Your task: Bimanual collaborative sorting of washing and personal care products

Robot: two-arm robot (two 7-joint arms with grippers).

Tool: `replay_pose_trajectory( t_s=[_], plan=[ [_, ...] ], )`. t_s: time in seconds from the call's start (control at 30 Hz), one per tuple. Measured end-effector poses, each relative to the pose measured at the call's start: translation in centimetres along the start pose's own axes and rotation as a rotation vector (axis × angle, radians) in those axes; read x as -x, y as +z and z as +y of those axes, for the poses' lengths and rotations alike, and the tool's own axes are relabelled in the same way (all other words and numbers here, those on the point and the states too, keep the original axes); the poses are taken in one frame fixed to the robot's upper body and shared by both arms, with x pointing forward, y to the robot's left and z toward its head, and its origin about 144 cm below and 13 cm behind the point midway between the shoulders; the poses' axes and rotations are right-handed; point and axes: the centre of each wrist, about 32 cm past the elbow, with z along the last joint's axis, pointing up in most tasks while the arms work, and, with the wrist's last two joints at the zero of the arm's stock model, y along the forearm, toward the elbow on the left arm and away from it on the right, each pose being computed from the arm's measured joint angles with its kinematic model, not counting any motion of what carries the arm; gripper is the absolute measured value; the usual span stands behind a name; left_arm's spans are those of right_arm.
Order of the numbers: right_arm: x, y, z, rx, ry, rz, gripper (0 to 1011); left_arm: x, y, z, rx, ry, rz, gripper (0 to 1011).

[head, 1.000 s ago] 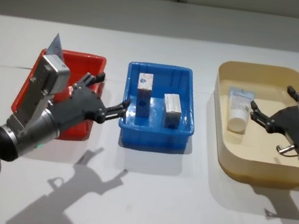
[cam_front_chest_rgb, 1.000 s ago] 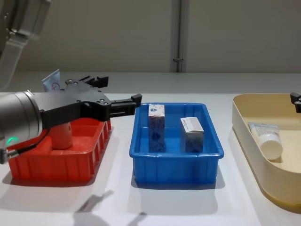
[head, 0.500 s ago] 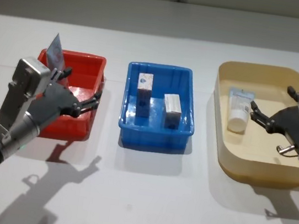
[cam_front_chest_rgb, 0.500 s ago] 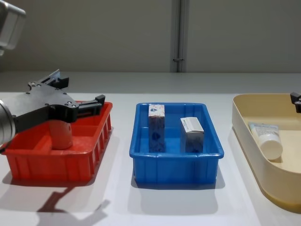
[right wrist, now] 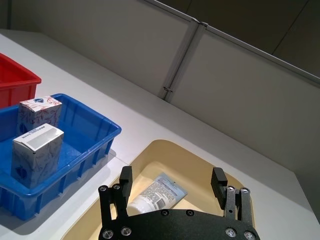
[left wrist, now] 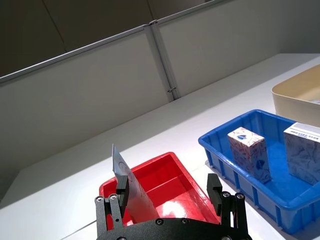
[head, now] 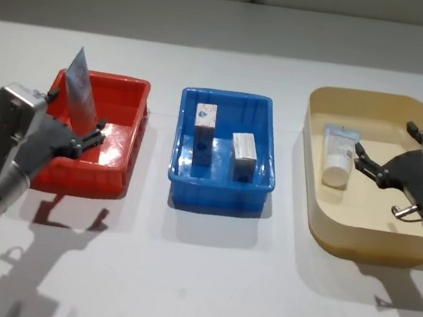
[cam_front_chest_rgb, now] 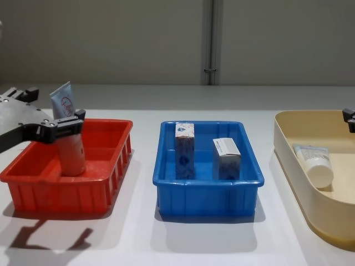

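Two cartons (head: 203, 132) stand in the blue bin (head: 228, 95) between left gripper (head: 75, 116) and right gripper (head: 385, 138), jaws apart.

Colour record: bins and contents
Red bin (head: 127, 82): upright tube (head: 79, 100) pale blue, red ring logo. Blue bin (head: 228, 96): left carton (head: 204, 134) and right carton (head: 243, 153) blue-and-white patterned, white tops. Beige bin (head: 360, 219): lying tube (head: 338, 153) pale blue, white cap. Table (head: 202, 283) white.

The left gripper (head: 75, 117), black on a grey wrist, is positioned low and to the left of the rectangular blue plastic bin (head: 221, 182), fingers spread wide and angled towards it. The right gripper (head: 385, 140), also black, hangs well to the right of that bin, fingers likewise apart, aimed leftward.
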Motion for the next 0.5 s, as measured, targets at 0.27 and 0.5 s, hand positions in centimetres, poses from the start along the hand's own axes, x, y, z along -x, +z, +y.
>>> replay_pose_trajectory(
  t_s=[0.27,0.5],
  plan=[
    [-0.2,-0.2,-0.3,-0.007,0.024,0.012,1001,-0.1,-0.1,0.2,-0.004,0.024,-0.009,1001],
    [-0.4,-0.3,-1.1,-0.016,0.051,0.025,1001,-0.1,-0.1,0.2,-0.004,0.025,-0.010,1001]
  ],
)
